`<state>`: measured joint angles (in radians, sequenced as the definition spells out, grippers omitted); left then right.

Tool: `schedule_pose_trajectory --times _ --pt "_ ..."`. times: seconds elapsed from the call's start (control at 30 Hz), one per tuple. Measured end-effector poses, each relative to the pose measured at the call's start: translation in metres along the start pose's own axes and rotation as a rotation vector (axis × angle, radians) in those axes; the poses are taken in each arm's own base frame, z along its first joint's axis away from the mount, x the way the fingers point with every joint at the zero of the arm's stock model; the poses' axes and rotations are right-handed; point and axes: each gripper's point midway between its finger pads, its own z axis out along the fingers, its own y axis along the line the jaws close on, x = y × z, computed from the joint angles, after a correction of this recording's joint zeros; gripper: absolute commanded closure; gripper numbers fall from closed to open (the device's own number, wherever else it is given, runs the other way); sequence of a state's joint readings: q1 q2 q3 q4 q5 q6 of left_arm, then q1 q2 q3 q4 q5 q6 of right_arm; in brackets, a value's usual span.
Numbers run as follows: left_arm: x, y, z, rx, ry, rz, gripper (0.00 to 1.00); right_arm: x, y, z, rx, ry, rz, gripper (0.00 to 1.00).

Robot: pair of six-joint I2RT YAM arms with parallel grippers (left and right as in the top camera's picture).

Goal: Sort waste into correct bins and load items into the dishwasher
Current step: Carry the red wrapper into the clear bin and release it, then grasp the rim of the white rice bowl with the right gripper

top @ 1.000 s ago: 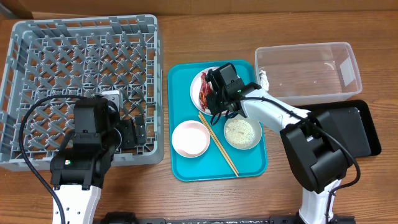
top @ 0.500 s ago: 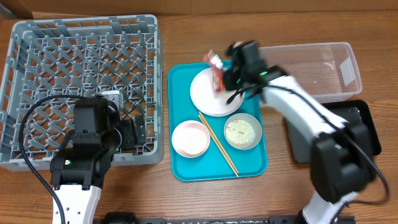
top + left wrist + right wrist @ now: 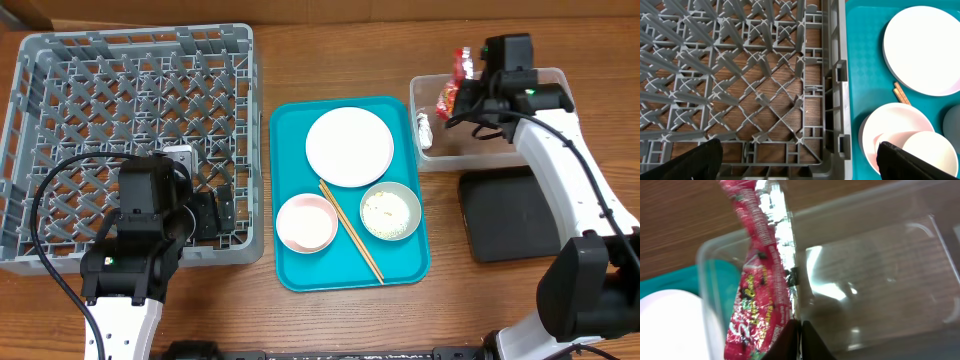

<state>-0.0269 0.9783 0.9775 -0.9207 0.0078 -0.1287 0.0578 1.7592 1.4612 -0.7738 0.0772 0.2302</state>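
Observation:
My right gripper (image 3: 466,95) (image 3: 800,326) is shut on the crumpled red-and-white snack wrapper (image 3: 459,72) (image 3: 759,285). It holds the wrapper over the left end of the clear tub (image 3: 540,125) (image 3: 880,265). A white tissue (image 3: 425,128) lies at the tub's left wall. The white plate (image 3: 349,146) (image 3: 925,45), pink bowl (image 3: 306,222) (image 3: 892,127), chopsticks (image 3: 350,230) and grey-green bowl of rice (image 3: 390,212) sit on the teal tray (image 3: 290,270). My left gripper (image 3: 215,212) (image 3: 800,165) stands open and holds nothing, over the near right corner of the grey rack (image 3: 130,90) (image 3: 740,75).
The black tray (image 3: 510,215) lies below the clear tub, partly under my right arm. The rack under my left arm is empty. The rack's right wall (image 3: 837,75) stands close to the teal tray's left edge.
My right gripper lifted the wrapper off the white plate and carried it right, to above the clear tub. The plate is now bare. My left arm has not moved.

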Motion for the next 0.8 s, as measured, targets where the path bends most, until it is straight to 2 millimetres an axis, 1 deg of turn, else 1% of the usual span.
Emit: schedule_pose_trajectory --times 0.03,0.07,0.1,0.17,0.27,0.33,0.4,0.43,0.5,0.57,0.63,0.7,0.73,0.8 --pt "0.000 0.000 0.000 0.000 0.001 0.000 0.00 0.003 -0.004 0.001 0.010 0.011 0.009 0.73" --pt "0.000 0.000 0.000 0.000 0.000 0.000 0.00 0.006 -0.008 0.002 0.022 0.024 0.017 0.48" --pt "0.000 0.000 0.000 0.000 0.000 0.000 0.00 0.012 -0.011 0.003 0.029 0.043 0.024 0.42" --pt "0.000 0.000 0.000 0.000 0.000 0.000 0.00 0.020 -0.011 0.006 0.030 0.075 0.026 0.38" --pt "0.000 0.000 0.000 0.000 0.000 0.000 0.00 0.030 -0.009 0.006 0.018 0.116 0.029 0.38" --pt "0.000 0.000 0.000 0.000 0.000 0.000 0.00 0.040 -0.008 0.004 0.009 0.162 0.031 0.37" --pt "0.000 0.000 0.000 0.000 -0.001 0.000 0.00 0.043 -0.001 0.000 -0.033 0.187 0.034 0.36" --pt "0.000 0.000 0.000 0.000 -0.001 0.000 0.00 0.041 0.007 -0.004 -0.068 0.184 0.029 0.34" --pt "0.000 0.000 0.000 0.000 0.000 0.000 0.00 0.042 0.019 -0.013 -0.117 0.190 0.013 0.34" --pt "0.000 0.000 0.000 0.000 0.000 0.000 0.00 0.050 0.038 -0.028 -0.171 0.208 -0.027 0.33" --pt "0.000 0.000 0.000 0.000 0.000 0.000 0.00 0.063 0.063 -0.043 -0.222 0.230 -0.082 0.33" --pt "0.000 0.000 0.000 0.000 0.000 0.000 0.00 0.077 0.080 -0.050 -0.249 0.260 -0.128 0.33" --pt "0.000 0.000 0.000 0.000 0.000 0.000 0.00 0.088 0.091 -0.053 -0.263 0.285 -0.163 0.33" --pt "0.000 0.000 0.000 0.000 0.000 0.000 0.00 0.109 0.105 -0.056 -0.273 0.326 -0.216 0.33"
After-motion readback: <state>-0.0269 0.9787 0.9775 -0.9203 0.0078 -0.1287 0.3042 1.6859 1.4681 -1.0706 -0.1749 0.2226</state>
